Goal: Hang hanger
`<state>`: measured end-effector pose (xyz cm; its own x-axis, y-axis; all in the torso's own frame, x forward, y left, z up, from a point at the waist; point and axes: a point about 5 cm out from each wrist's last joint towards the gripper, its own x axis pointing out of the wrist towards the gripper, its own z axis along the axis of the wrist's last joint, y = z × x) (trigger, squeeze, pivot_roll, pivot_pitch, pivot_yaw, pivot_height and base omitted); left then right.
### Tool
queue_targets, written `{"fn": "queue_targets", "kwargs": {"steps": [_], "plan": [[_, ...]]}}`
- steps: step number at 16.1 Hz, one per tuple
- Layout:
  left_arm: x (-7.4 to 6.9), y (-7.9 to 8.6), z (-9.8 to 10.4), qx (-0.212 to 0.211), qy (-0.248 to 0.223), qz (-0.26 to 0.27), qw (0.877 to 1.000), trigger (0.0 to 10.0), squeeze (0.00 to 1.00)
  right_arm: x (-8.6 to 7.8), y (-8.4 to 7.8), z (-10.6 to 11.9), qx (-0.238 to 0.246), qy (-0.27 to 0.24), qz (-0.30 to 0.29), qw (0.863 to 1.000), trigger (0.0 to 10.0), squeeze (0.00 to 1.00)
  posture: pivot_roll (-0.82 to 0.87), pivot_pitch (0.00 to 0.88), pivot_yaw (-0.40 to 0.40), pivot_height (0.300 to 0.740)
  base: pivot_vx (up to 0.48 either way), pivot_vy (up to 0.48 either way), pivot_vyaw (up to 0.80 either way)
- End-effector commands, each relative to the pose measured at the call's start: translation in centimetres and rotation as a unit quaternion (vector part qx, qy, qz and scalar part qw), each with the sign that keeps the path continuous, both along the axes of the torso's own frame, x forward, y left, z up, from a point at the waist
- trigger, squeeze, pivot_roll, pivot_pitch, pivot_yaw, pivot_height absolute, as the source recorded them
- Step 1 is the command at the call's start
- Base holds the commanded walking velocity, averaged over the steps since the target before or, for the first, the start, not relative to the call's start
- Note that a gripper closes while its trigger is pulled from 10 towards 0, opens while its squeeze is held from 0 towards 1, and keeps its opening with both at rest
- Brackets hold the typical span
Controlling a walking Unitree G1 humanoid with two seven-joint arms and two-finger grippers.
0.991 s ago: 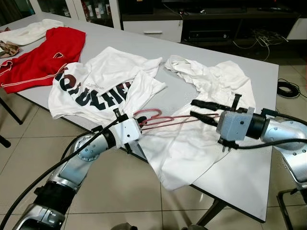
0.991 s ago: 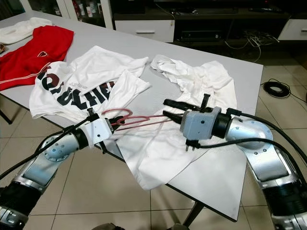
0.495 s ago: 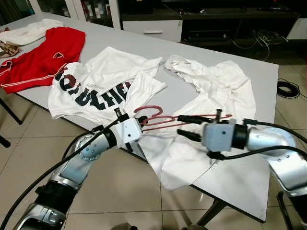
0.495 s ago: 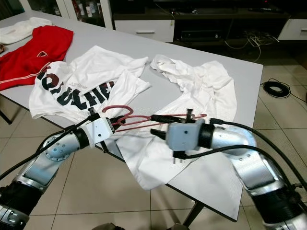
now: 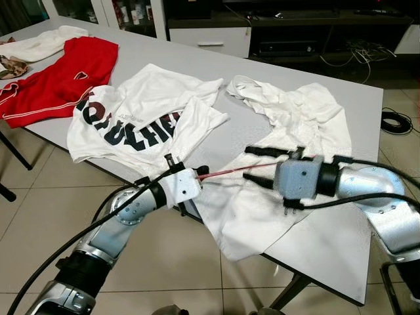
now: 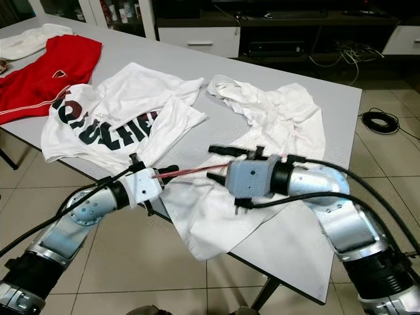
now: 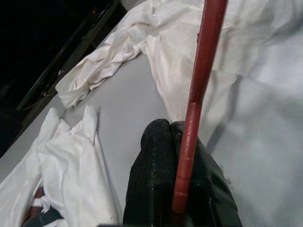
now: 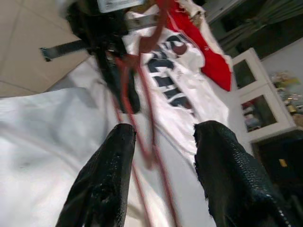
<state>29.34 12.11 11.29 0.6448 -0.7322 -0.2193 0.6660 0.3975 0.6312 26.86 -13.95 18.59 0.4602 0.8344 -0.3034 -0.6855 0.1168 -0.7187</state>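
A thin red hanger (image 5: pixel 236 169) is held above the table's front edge, seen edge-on as a line. My left gripper (image 5: pixel 201 172) is shut on its left end; the left wrist view shows the black fingers (image 7: pixel 158 161) pinched on the red rod (image 7: pixel 195 113). My right gripper (image 5: pixel 251 164) is open just to the right, one finger above the hanger and one below. In the right wrist view the red wire (image 8: pixel 142 94) runs between its spread fingers (image 8: pixel 106 179). A plain white T-shirt (image 5: pixel 295 118) lies spread on the table beneath both grippers.
A white T-shirt with black lettering (image 5: pixel 138 118) lies left of centre, and a red garment (image 5: pixel 59 75) at the far left. The grey table (image 5: pixel 354 236) ends close to my arms, with tiled floor below. A dark TV cabinet (image 5: pixel 295 33) stands behind.
The right gripper moved left until its open fingers straddle the hanger. The left gripper turned the hanger, so its hook and loop now show as a thin line.
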Motion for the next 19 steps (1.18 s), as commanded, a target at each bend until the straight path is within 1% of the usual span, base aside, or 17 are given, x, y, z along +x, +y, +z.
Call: {"fn": "queue_targets", "kwargs": {"steps": [1,6,7,8,9,15,19], "plan": [[0.3,-0.2,0.5,0.006,-0.012,-0.008,1.0,0.0,0.0,0.1,0.4,-0.3,-0.005,0.01,0.005,1.0,10.0,0.0,-0.1,0.0,0.078,0.736,0.0,0.0,0.0],[0.2,-0.4,0.4,0.008,-0.014,-0.01,1.0,0.0,0.0,0.5,1.4,-0.8,-0.008,0.014,0.019,1.0,10.0,0.0,-0.09,0.0,0.072,0.736,0.0,0.0,0.0],[0.1,-0.4,0.4,0.008,-0.015,-0.009,1.0,0.0,0.0,0.6,1.5,-0.9,-0.006,0.015,0.021,1.0,8.8,0.0,-0.09,0.0,0.067,0.736,0.0,0.0,0.0],[0.1,-0.4,0.4,0.008,-0.015,-0.009,1.0,0.0,0.0,0.6,1.5,-1.0,-0.007,0.016,0.022,1.0,4.8,0.0,-0.09,0.0,0.067,0.736,0.0,0.0,0.0],[0.0,-0.3,0.3,0.009,-0.015,-0.006,1.0,0.0,0.0,0.7,1.5,-1.0,-0.008,0.017,0.023,1.0,0.0,0.0,-0.09,0.0,0.067,0.736,0.0,0.0,0.0],[0.2,-0.2,0.3,0.011,-0.021,0.001,1.0,0.0,0.0,0.7,1.2,-1.3,-0.02,0.017,0.031,0.999,0.0,0.0,-0.09,0.0,0.065,0.736,0.0,0.0,0.0],[0.4,-0.3,0.4,0.014,-0.026,0.004,1.0,0.0,0.0,0.5,1.5,-1.4,-0.016,0.014,0.043,0.999,0.0,0.0,-0.09,0.0,0.066,0.736,0.0,0.0,0.0]]}}
